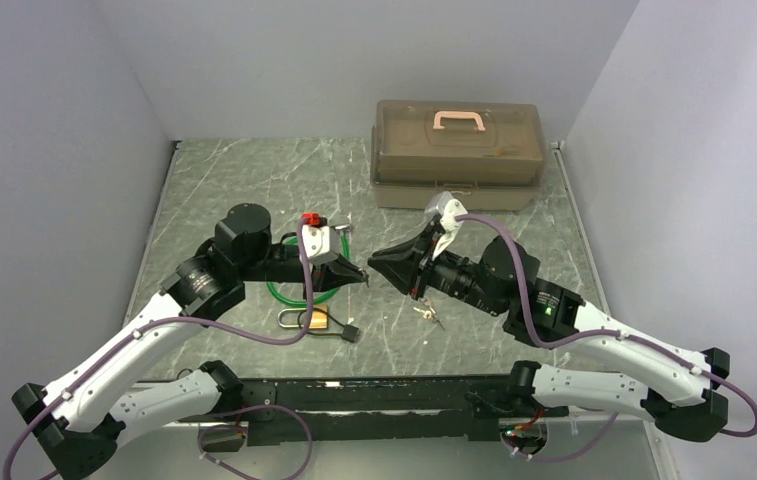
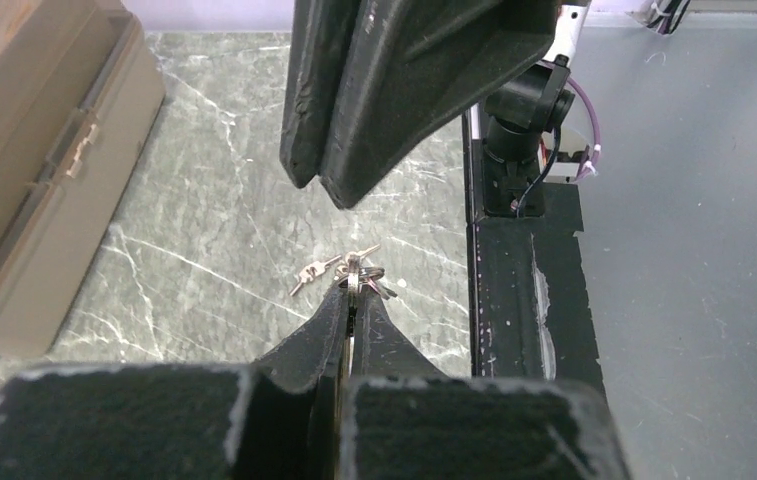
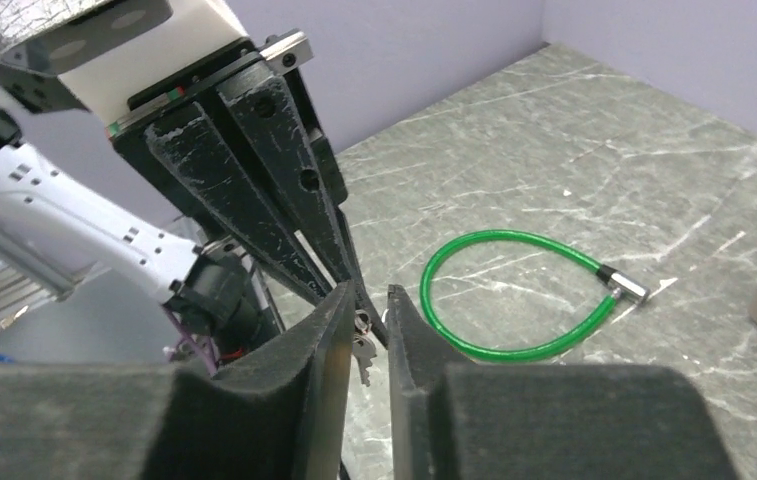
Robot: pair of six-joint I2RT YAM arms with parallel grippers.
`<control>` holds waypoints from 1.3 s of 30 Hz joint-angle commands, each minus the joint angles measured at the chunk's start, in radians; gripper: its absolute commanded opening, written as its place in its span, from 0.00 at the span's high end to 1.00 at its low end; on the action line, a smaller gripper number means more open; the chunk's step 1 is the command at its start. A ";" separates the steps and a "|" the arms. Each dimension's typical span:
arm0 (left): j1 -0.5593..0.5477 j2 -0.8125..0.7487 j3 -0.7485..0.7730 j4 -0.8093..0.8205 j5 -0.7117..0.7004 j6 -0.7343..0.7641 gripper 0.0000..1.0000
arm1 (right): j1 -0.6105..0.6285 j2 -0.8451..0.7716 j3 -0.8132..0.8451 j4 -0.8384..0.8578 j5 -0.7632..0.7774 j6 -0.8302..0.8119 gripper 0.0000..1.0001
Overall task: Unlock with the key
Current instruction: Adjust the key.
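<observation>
Key (image 3: 362,345) was up off the bench (image 1: 234,180), a thin silver sliver pinched at the very tips of the left gripper (image 1: 362,281), whose jaws were pressed tight together on it. From the left wrist view only a slim bright edge of it showed between the dark fingers (image 2: 339,320). The right gripper (image 1: 372,258) had its nose almost against the left one, the two meeting tip to tip above the middle of the bench. Its jaws stood a little apart, with a narrow gap between them, and the key was just beyond and below its fingertips, not in that gap.

Below and just right of the meeting point, a small bunch of keys (image 1: 426,314) lay flat on the marble-patterned surface. A brass padlock (image 1: 318,320) lay near the front edge under the left arm, beside a green cable (image 3: 494,235) curled into a loop. A brown toolbox (image 1: 457,140) with a pink handle sat shut against the back wall.
</observation>
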 commanded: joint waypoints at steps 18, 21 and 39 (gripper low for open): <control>-0.004 0.065 0.216 -0.291 0.154 0.239 1.00 | -0.033 0.170 0.333 -0.377 -0.363 -0.239 0.62; -0.006 0.063 0.220 -0.299 0.162 0.244 1.00 | -0.033 0.178 0.338 -0.376 -0.343 -0.265 0.62; -0.021 0.067 0.224 -0.315 0.177 0.262 1.00 | -0.043 0.187 0.347 -0.364 -0.322 -0.294 0.59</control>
